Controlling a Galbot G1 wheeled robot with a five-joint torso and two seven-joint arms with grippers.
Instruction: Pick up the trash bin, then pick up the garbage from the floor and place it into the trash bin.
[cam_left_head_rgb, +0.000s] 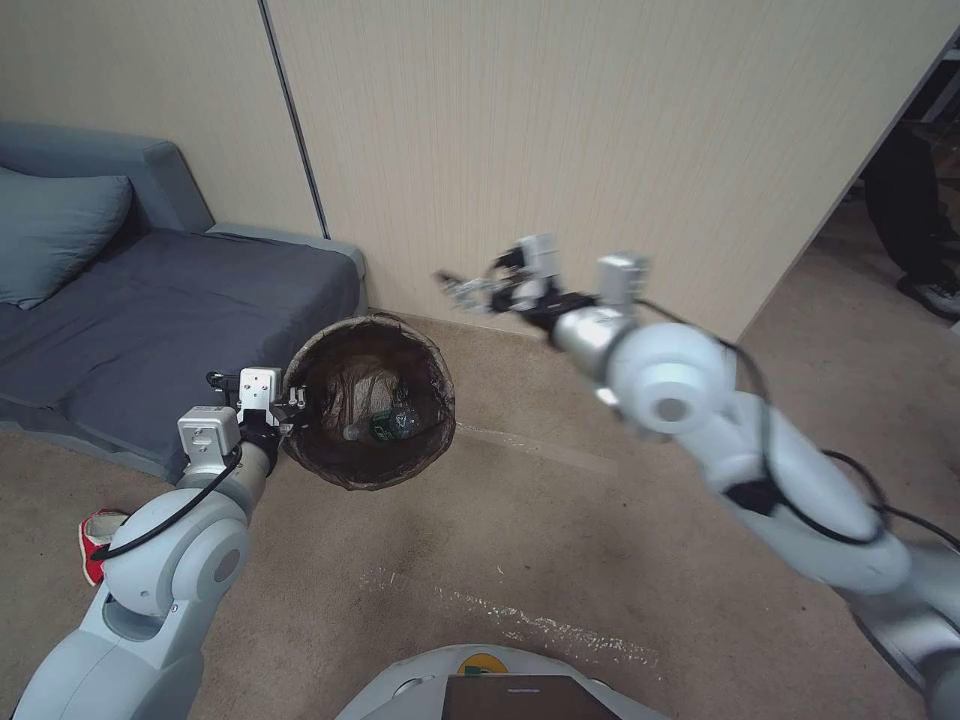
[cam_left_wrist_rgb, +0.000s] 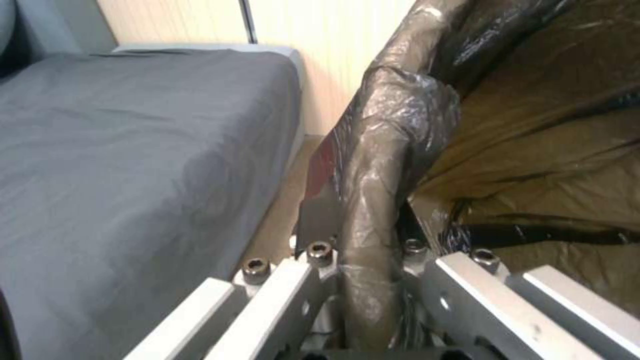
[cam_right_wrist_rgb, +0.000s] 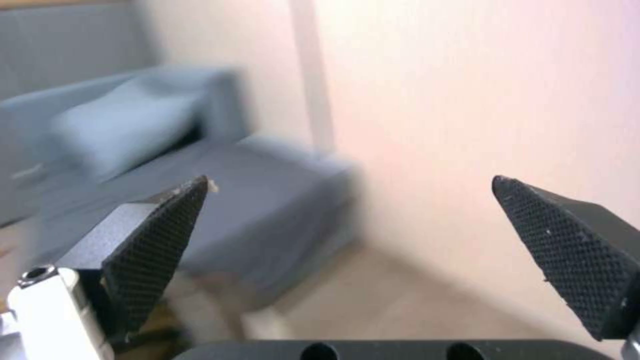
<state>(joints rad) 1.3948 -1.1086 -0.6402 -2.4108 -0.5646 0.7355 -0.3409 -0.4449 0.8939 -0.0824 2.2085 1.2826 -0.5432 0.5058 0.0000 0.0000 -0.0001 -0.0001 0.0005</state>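
We judge the first step complete: the trash bin (cam_left_head_rgb: 368, 402) is lifted clear of the floor (cam_left_head_rgb: 560, 520), held beside the sofa (cam_left_head_rgb: 170, 330) by our left gripper (cam_left_head_rgb: 290, 405). In the left wrist view the fingers (cam_left_wrist_rgb: 280, 295) are clenched on the bin's rim, one outside and one inside, with the folded brown bag (cam_left_wrist_rgb: 380, 200) pinched between them. A clear green-labelled bottle (cam_left_head_rgb: 385, 425) already lies at the bottom of the bin, so at least one piece of garbage is in. A red wrapper (cam_left_head_rgb: 98, 540) lies on the floor beside our left arm, well apart from both grippers; we judge it is left to collect. Our right gripper (cam_left_head_rgb: 468, 288) is raised near the wall (cam_left_head_rgb: 560, 140), its fingers (cam_right_wrist_rgb: 153, 250) spread and grasping nothing.
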